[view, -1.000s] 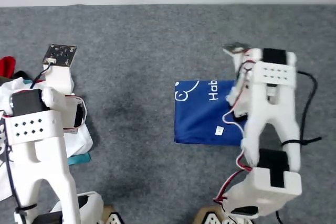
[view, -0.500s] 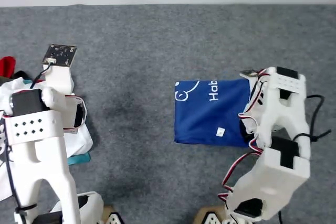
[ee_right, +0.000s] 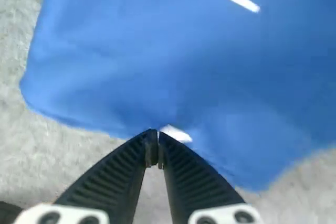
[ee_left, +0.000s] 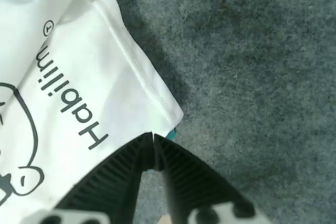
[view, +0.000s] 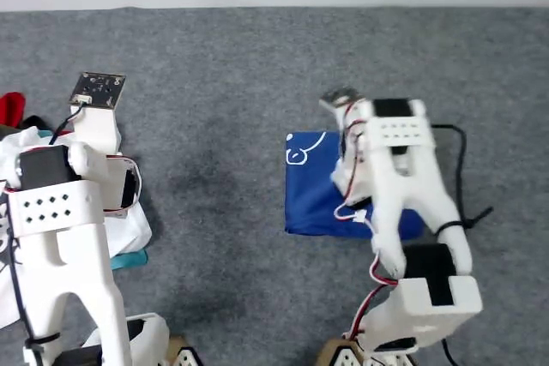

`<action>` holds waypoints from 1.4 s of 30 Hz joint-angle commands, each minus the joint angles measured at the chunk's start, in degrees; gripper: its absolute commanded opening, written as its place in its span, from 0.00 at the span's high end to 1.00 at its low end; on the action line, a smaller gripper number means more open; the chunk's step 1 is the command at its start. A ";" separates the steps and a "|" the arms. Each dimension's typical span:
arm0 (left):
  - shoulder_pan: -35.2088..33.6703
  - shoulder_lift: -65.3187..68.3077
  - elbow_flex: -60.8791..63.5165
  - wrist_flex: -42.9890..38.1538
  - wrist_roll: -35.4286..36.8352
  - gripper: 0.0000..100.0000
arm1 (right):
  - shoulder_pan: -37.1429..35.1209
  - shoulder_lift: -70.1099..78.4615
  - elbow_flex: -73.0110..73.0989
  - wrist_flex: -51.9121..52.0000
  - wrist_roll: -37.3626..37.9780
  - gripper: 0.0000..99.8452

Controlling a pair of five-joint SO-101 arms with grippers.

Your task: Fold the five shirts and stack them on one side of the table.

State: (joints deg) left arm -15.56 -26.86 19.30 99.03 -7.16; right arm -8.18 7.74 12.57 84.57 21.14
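Soft, even light is falling over the grey surface [view: 223, 57] in the high view — only a faint, diffuse shadow is darkening its middle. In the left wrist view the white shirt [ee_left: 68, 87] is glowing and casting a narrow dark shadow along its hem. In the right wrist view the blue shirt [ee_right: 157, 51] is catching a pale sheen.

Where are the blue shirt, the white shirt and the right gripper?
blue shirt [view: 310, 199], high view, bare cloth.
white shirt [ee_left: 79, 93], left wrist view, printed front.
right gripper [ee_right: 153, 137], right wrist view, between fingertips.
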 commanded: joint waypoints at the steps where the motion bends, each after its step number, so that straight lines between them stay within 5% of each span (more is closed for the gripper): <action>1: 0.26 -1.67 -0.13 1.41 0.18 1.00 | -0.22 2.68 2.64 -3.56 -0.53 0.99; 18: 0.26 -1.67 -0.13 1.41 0.18 1.00 | 7.69 -7.96 -11.25 7.52 -0.62 0.93; 24: 0.26 -1.67 -0.13 1.41 0.18 1.00 | 13.23 -0.66 -11.96 -0.31 -7.56 0.72; 36: 0.26 -1.67 -0.04 1.41 0.18 1.00 | 14.02 13.85 -11.96 -14.46 -14.24 0.71; 42: 0.26 -1.67 -0.04 1.41 0.18 1.00 | 12.44 18.15 -12.92 -13.49 -15.38 0.75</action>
State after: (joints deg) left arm -15.56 -26.86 19.47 99.03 -7.16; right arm 5.19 24.88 2.73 70.42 6.55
